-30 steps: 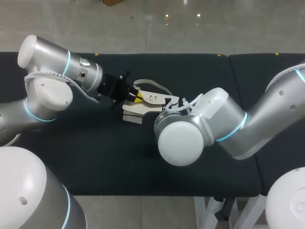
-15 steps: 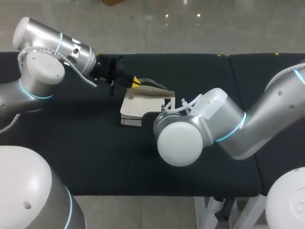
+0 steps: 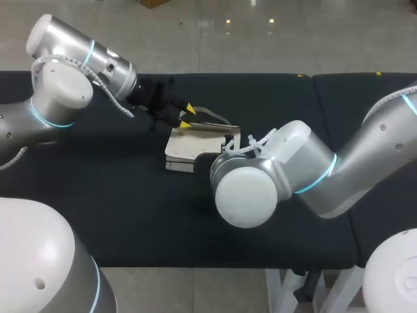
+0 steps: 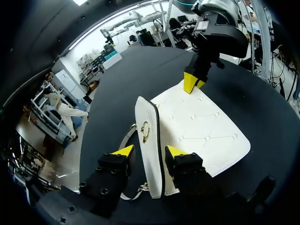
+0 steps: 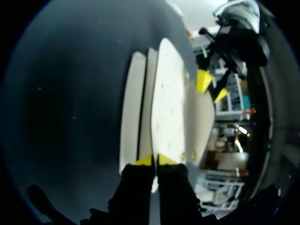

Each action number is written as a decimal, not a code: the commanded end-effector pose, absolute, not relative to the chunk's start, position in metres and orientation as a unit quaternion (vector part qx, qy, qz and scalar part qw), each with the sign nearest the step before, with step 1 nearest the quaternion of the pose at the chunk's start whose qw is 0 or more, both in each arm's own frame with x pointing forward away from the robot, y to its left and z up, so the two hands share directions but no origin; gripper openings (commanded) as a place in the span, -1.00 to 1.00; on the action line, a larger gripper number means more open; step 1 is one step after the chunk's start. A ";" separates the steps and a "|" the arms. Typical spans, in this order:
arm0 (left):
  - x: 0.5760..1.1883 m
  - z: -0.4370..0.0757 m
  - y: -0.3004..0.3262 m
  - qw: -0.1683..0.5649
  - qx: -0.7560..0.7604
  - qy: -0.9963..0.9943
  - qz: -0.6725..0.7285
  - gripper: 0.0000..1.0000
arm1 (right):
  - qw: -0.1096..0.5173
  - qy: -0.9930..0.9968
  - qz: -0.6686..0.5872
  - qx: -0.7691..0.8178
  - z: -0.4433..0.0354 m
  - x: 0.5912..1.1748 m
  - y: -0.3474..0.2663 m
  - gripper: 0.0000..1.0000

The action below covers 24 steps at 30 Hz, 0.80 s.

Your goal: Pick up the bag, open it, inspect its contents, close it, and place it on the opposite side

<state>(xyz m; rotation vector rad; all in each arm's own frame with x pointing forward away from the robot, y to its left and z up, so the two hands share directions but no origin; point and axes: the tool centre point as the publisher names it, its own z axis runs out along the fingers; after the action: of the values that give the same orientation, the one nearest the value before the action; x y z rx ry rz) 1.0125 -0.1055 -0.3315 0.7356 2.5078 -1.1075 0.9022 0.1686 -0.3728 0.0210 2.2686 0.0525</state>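
Observation:
A white quilted bag (image 3: 195,145) lies flat on the black table (image 3: 98,202), its strap (image 3: 210,116) curving out on the table at the bag's far side. My left gripper (image 3: 187,115) is at the bag's far left corner, open. In the left wrist view the bag's narrow clasp side (image 4: 149,136) stands between the spread fingers of that gripper (image 4: 149,151), neither pressing on it. My right gripper (image 5: 154,160) is shut on the thin near edge of the bag (image 5: 168,103). From the left wrist it shows as pinched yellow tips (image 4: 191,83) at the bag's far edge. The head view hides it behind my right arm.
The right arm's bulky elbow (image 3: 251,186) hangs over the table's middle, just right of the bag. A second black table section (image 3: 365,91) adjoins on the right. Bare table lies to the left and in front of the bag.
The bag's clasp flap now stands upright. My left gripper moved up and back to the bag's far corner, then spread its fingers. The right arm kept still.

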 end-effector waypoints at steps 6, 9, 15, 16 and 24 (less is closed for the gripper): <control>1.002 -0.340 -0.114 0.192 0.237 0.874 -0.377 0.81 | 0.425 0.905 0.023 0.007 -0.376 0.901 0.168 -1.00; 1.008 -0.342 -0.118 0.190 0.238 0.874 -0.379 0.65 | 0.425 0.905 0.023 0.007 -0.376 0.901 0.168 -1.00; 1.027 -0.348 -0.123 0.182 0.223 0.878 -0.384 0.39 | 0.425 0.905 0.023 0.007 -0.376 0.901 0.168 -1.00; 1.029 -0.349 -0.124 0.178 0.219 0.878 -0.386 0.32 | 0.425 0.905 0.023 0.007 -0.376 0.901 0.168 -1.00; 1.045 -0.356 -0.135 0.167 0.207 0.885 -0.383 0.24 | 0.425 0.905 0.023 0.007 -0.376 0.901 0.168 -1.00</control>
<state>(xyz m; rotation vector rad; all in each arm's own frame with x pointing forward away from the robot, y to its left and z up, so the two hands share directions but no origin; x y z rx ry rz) 1.0339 -0.1273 -0.3505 0.5817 2.5008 -1.0910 0.9021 0.1686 -0.3729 0.0211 2.2683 0.0524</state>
